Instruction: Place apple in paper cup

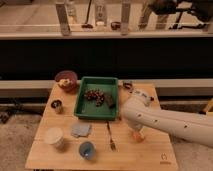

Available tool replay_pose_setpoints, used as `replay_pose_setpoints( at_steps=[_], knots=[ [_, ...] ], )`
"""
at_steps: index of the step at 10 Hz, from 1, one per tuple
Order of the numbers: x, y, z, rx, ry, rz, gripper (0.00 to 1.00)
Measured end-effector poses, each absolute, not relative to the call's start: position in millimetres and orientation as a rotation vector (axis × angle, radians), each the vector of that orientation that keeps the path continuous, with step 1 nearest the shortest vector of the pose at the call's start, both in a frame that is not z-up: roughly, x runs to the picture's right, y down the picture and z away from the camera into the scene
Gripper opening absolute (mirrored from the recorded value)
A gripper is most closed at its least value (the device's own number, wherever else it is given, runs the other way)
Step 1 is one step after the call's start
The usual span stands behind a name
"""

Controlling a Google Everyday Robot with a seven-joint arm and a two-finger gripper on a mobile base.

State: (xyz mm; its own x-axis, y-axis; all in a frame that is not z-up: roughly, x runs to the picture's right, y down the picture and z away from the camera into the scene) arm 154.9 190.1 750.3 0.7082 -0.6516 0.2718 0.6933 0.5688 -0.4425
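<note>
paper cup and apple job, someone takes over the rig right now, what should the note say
Gripper: at the end of the white arm, right of the green tray, open above the apple; no grip yet.
Apple: on the table, front right, mostly hidden under the arm.
Paper cup: upright at the front left, no apple in it.
Done: nothing yet.
Left: reach and secure the apple, lift it, carry it left past the fork and the blue cup, and release it into the paper cup.
</note>
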Motion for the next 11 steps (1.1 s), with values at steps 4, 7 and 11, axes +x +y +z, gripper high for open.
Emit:
replay_pose_setpoints(
  at_steps=[4,7,11],
  knots=[
    [148.0,189.8,754.3,-0.543,-0.093,-0.836,0.8],
    [143.8,190.3,757.8,-0.532,-0.109,-0.867,0.8],
    [144.1,190.1,761.1,-0.518,-0.121,-0.896,0.8]
  ],
)
